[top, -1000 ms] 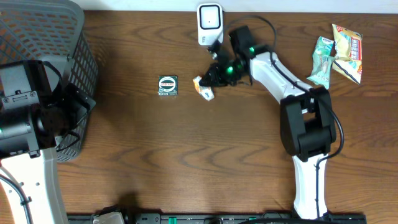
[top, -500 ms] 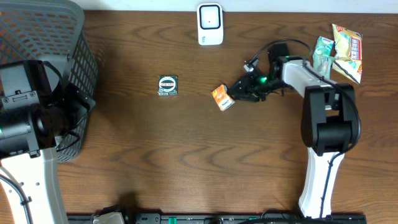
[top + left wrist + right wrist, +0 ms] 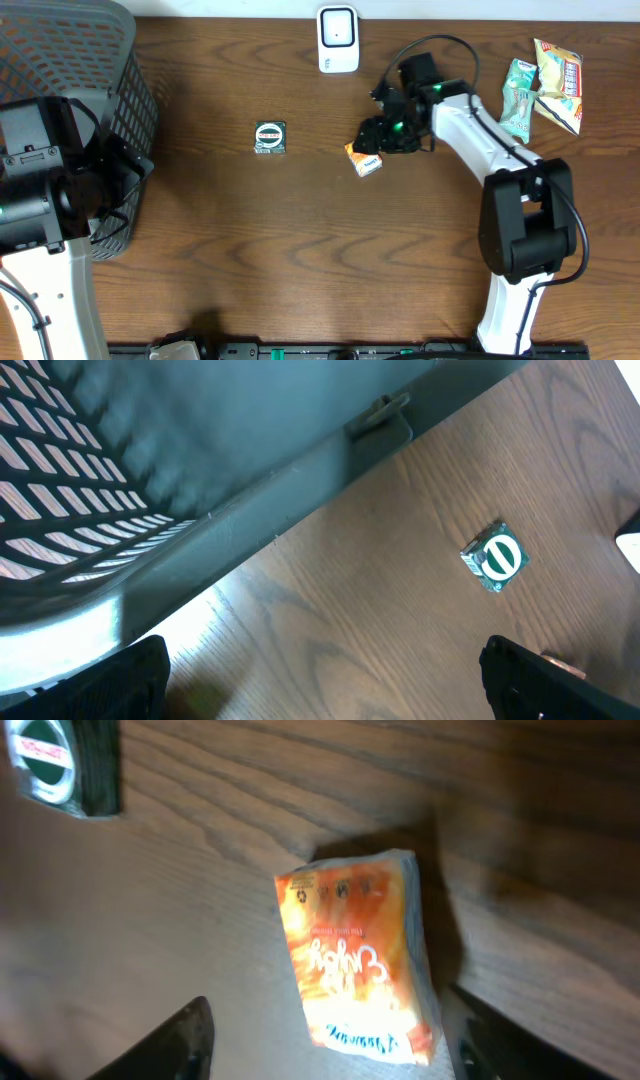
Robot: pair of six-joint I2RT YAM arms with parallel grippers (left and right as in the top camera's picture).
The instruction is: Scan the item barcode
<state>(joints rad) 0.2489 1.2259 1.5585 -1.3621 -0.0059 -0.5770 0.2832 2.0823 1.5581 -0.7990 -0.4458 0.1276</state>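
Note:
An orange packet [image 3: 363,160] lies flat on the wooden table, below and right of the white scanner [image 3: 338,40] at the far edge. My right gripper [image 3: 383,137] hovers just over it, open. In the right wrist view the orange packet [image 3: 360,960] lies between the two dark fingers [image 3: 190,1040], and neither presses on it. My right gripper [image 3: 335,1050] holds nothing. At the left side my left gripper [image 3: 325,685] stands wide open over bare wood beside the basket, with nothing between its fingers.
A small green square packet [image 3: 270,137] lies left of the orange one, also seen as the green packet [image 3: 494,557]. A dark mesh basket [image 3: 60,60] fills the far left corner. Two snack bags [image 3: 542,85] lie at the far right.
The right gripper carried the orange packet away from the scanner toward the right and opened. The packet now rests on the table. The left arm has not moved.

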